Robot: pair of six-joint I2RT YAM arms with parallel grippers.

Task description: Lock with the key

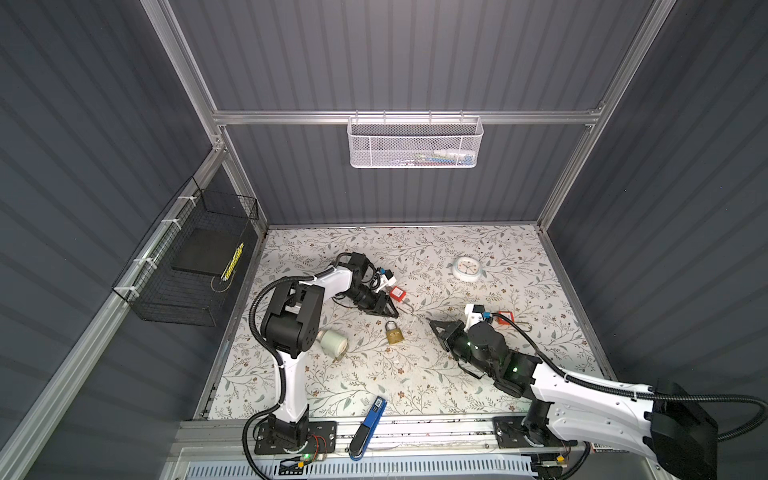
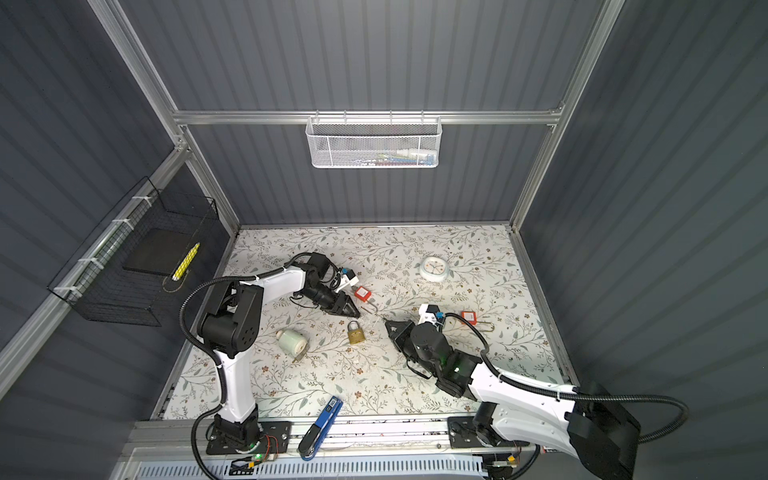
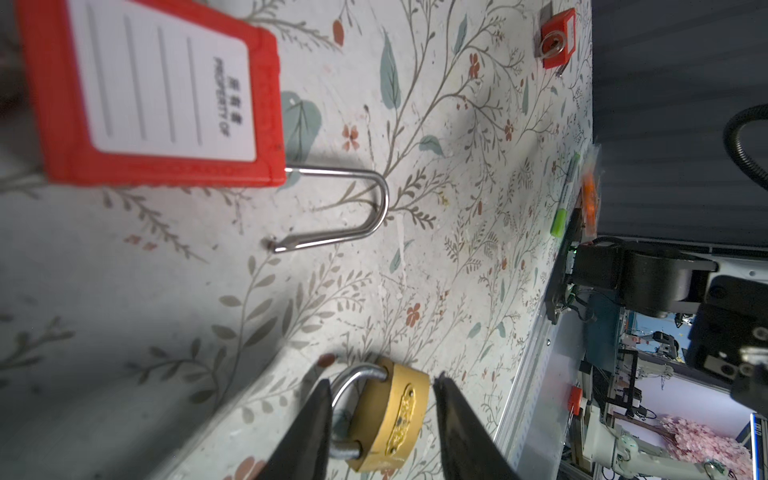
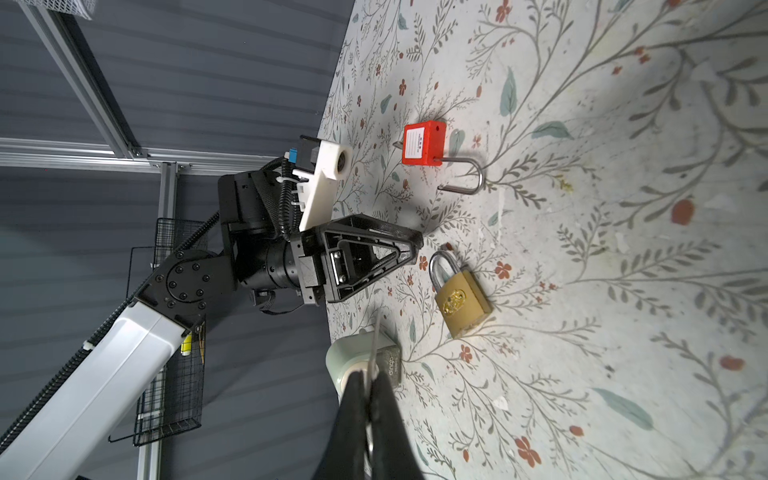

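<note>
1. Front edge. A blue and black hand tool (image 1: 369, 424) lies across the front rim of the bench (image 1: 415, 382).

2. Right end effector (image 4: 370, 380). It is closed on the key (image 4: 375, 345). The thin metal blade sticks out past the fingertips, and a ring shows between the fingers behind them. In both top views this end effector (image 1: 433, 322) sits low over the bench, right of the brass padlock, and is not touching it.

3. Roll. A pale roll (image 1: 332, 343) lies on its side, left of the brass padlock and beside the left arm's elbow.

4. Brass padlock (image 1: 395, 333). It lies flat near the middle of the bench, between the two end effectors. In the wrist views both legs of its shackle (image 4: 441, 266) meet the body.

5. Left end effector (image 3: 382, 377). The jaws stand apart and hold nothing. The left wrist view sees the brass padlock (image 3: 390, 415) between the two fingers. The right wrist view shows the tips just beside the shackle, with a gap.

6. Red padlocks. One red padlock (image 1: 397, 293) lies just beyond the left end effector, with its shackle swung open. A second red padlock (image 1: 505, 318) lies behind the right wrist.

7. Rear. A white clock (image 1: 468, 269) lies face up. A white mesh basket (image 1: 415, 143) hangs on the back rail, and a black wire basket (image 1: 187, 266) hangs on the left wall.
</note>
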